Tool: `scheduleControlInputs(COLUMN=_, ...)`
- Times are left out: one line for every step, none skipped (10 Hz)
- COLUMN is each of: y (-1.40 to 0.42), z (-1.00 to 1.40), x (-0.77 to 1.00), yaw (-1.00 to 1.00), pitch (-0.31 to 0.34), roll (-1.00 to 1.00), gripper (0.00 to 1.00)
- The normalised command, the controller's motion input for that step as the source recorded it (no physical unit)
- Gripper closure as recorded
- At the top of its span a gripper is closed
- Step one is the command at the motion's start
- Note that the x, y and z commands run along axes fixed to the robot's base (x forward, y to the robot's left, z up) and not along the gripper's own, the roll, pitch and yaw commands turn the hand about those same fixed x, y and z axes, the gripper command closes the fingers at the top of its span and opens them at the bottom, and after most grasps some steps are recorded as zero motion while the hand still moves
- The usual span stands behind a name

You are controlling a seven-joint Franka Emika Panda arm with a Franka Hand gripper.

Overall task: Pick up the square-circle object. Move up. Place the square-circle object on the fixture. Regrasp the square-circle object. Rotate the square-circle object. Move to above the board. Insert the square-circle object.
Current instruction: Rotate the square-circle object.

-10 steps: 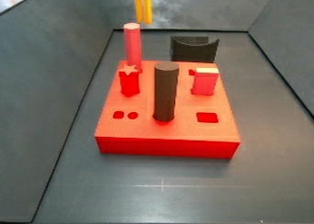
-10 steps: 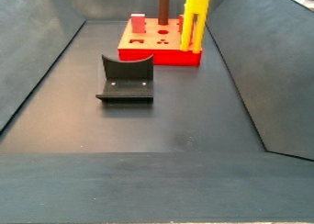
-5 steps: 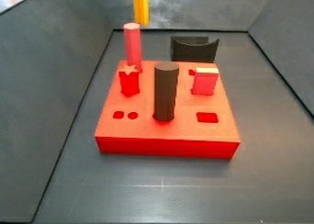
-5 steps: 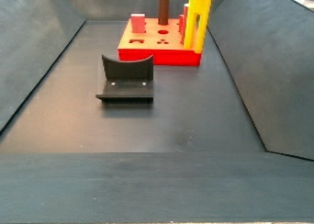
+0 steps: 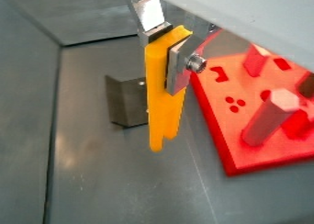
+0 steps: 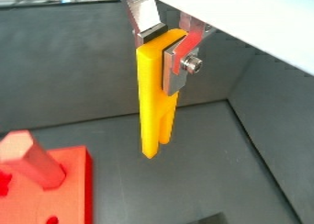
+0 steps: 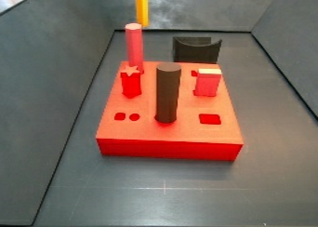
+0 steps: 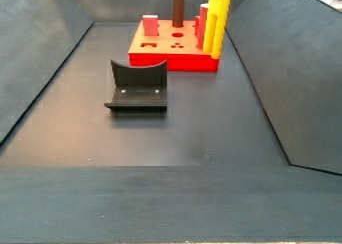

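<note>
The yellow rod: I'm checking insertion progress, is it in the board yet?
Not in. The square-circle object hangs upright, clamped by the gripper, its lower end clear of the board.

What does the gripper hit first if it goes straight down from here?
Probably bare floor. The gripper holds the square-circle object upright, and in both wrist views its lower tip hangs over grey floor beside the board, not over it. Depth is unclear, so the board edge could be close.

You get two side views of the board (image 7: pixel 168 128): one close in front with the fixture (image 7: pixel 196 50) behind it, one farther back past the fixture (image 8: pixel 138 85). Both wrist views look down along the gripper (image 5: pixel 172 55) and held rod (image 6: pixel 156 95), catching the board's edge.
</note>
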Motion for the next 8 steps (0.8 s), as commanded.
scheduleControlInputs(y=0.02, z=0.03, x=-0.04, yaw=-0.77, pitch=0.002, roll=-0.12, gripper=1.00)
scheduleControlInputs(y=0.02, z=0.03, x=-0.04, yaw=-0.51, pitch=0.001, roll=-0.12, gripper=1.00)
scheduleControlInputs(y=0.02, z=0.03, x=-0.04, yaw=-0.29, pitch=0.000, roll=-0.12, gripper=1.00)
scheduleControlInputs(y=0.00, z=0.00, x=0.00, yaw=-1.00, pitch=0.000, roll=-0.08, gripper=1.00)
scheduleControlInputs(y=0.00, z=0.00, x=0.00, yaw=-1.00, pitch=0.000, roll=-0.09, gripper=1.00)
scheduleControlInputs(y=0.00, z=0.00, x=0.00, yaw=-1.00, pitch=0.000, roll=-0.11, gripper=1.00)
scheduleControlInputs(y=0.00, z=0.00, x=0.00, yaw=-0.85, pitch=0.000, roll=-0.12, gripper=1.00)
scheduleControlInputs(y=0.01, z=0.00, x=0.00, yaw=-0.54, pitch=-0.001, roll=-0.12, gripper=1.00)
